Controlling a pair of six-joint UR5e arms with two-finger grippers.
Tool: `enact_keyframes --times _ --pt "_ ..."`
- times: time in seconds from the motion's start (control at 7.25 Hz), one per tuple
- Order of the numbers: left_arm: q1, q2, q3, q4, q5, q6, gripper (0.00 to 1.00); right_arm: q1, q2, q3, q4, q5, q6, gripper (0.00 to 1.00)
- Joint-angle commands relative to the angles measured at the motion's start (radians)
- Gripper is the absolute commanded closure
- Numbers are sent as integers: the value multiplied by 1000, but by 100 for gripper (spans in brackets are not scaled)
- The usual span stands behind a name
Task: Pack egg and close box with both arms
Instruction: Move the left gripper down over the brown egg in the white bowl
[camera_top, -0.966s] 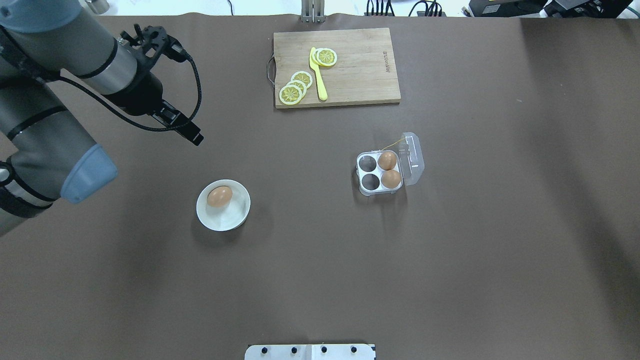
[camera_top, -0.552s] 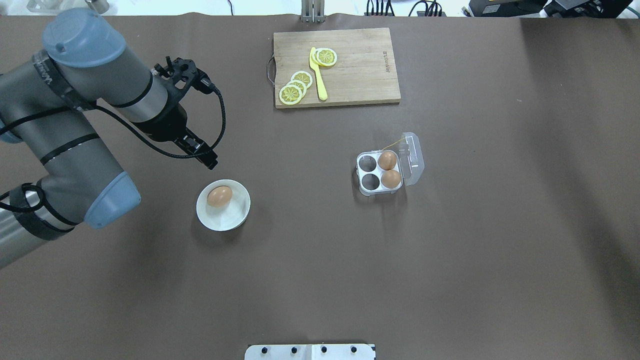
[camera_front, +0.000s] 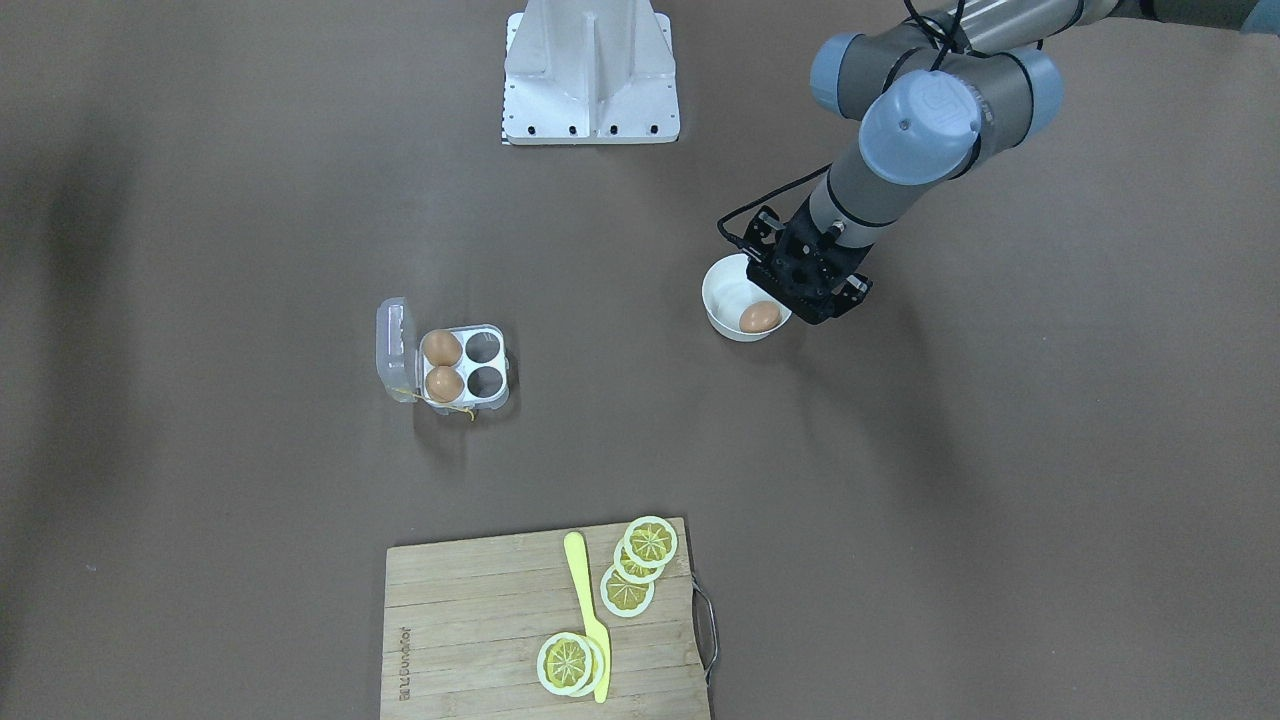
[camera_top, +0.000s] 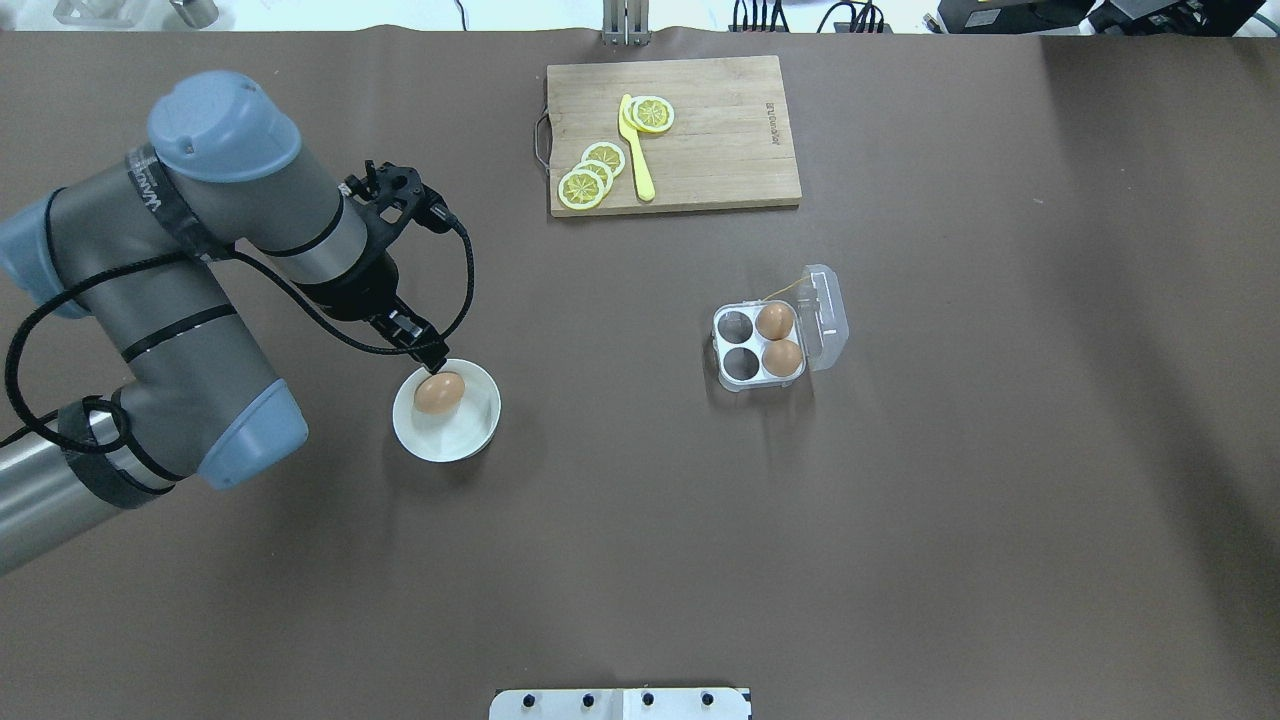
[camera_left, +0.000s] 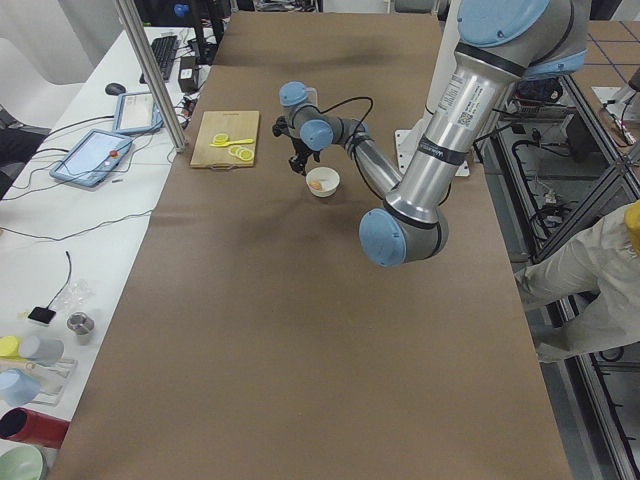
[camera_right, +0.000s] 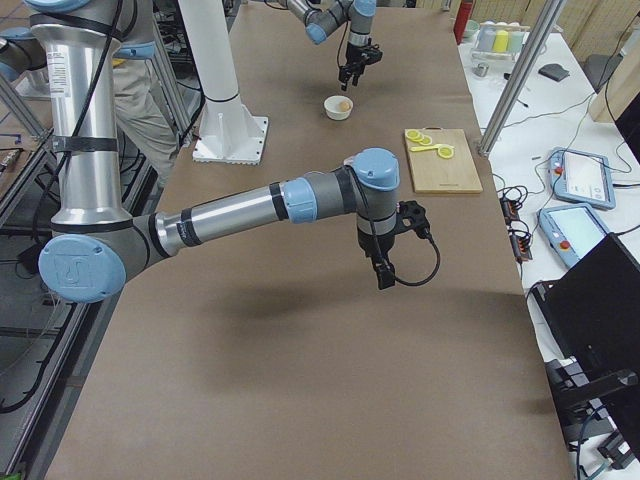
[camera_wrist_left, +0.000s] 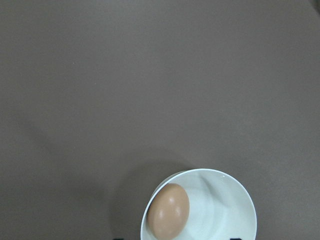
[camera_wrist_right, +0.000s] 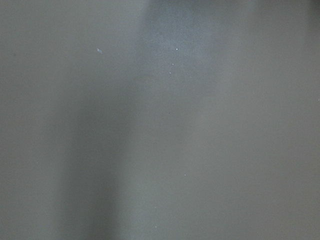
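Observation:
One light-brown egg (camera_top: 439, 392) lies in a round white bowl (camera_top: 470, 435) at the left middle of the table. My left gripper (camera_top: 425, 348) hovers over the bowl's far-left rim, open and empty. In the left wrist view the egg (camera_wrist_left: 168, 210) lies at the bowl's (camera_wrist_left: 225, 200) left side. The clear box (camera_top: 728, 345) stands right of centre with its lid (camera_top: 826, 312) folded open. It holds two eggs (camera_top: 774, 321) in its right cells; the left two cells are empty. My right gripper (camera_right: 385, 272) shows only in the exterior right view, above bare table; it is empty, but I cannot tell whether it is open or closed.
A wooden cutting board (camera_top: 720, 140) with lemon slices (camera_top: 592, 175) and a yellow knife (camera_top: 636, 150) lies at the table's far edge. The white robot base (camera_front: 590, 75) is at the near edge. An operator (camera_left: 590, 290) stands beside the table.
My left arm has swung from the far-left of the table toward the bowl, and its gripper is now over the bowl's rim. The egg, bowl and box have not moved.

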Motion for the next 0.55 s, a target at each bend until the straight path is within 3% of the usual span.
enact_keyframes --times 0.0,0.41 --pt "23 -28 48 -1 27 1 23 0 0 0 2 2 -1 0" --pt "28 -48 96 -13 37 12 24 0 0 0 3 6 -1 0"
